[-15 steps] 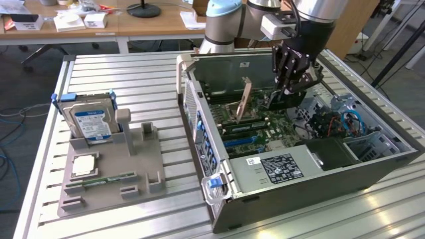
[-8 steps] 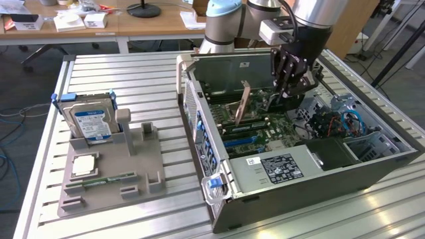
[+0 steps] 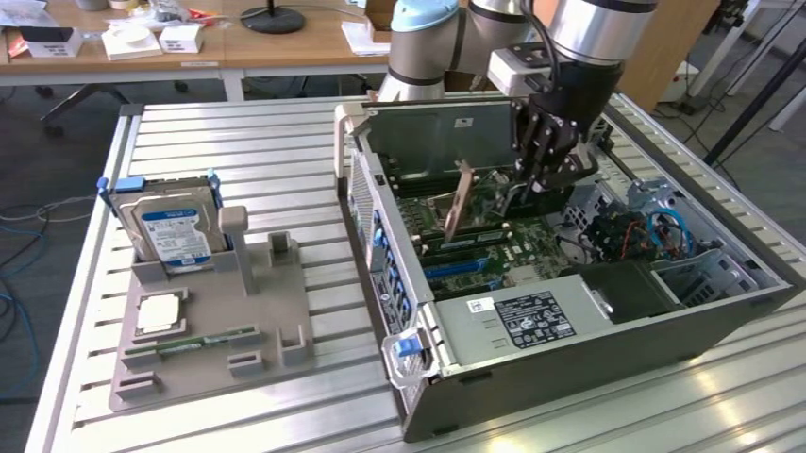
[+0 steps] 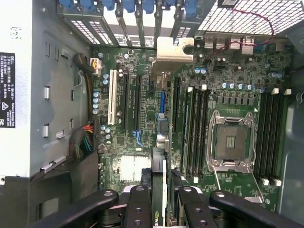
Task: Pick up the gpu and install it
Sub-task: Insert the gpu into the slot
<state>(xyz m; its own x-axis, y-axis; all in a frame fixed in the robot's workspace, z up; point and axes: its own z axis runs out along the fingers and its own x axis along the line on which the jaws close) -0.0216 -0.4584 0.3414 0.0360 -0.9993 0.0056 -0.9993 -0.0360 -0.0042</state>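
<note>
Gripping the gpu (image 4: 163, 175) edge-on: gripper (image 4: 164, 202) closed partway on the card's near end, fingers (image 4: 137, 204) clamped against both faces. Hanging inside the open computer case (image 3: 592, 344), above the motherboard (image 4: 142, 142), with the silvery bracket (image 4: 173, 50) close to the case's rear wall. Judged not yet pressed home.

Keep the card's lower edge parallel to the long slots (image 4: 129, 109) and line the bracket up with a rear opening before pressing. Lower straight, without twisting, to avoid catching on the slot ends or the neighbouring memory slots (image 4: 194, 133). Exact slot beneath the card — impossible to tell.

Standing on a ribbed metal table (image 3: 252, 142), toward the edge at the exterior view's right. Toward the opposite edge, a grey fixture (image 3: 271, 311) carrying a hard drive (image 3: 170, 231) upright and a green memory stick (image 3: 202, 338) lying flat. Beyond the table's far edge — wooden desks (image 3: 302, 47) with small white boxes (image 3: 132, 40) and a black lamp base (image 3: 274, 19).
</note>
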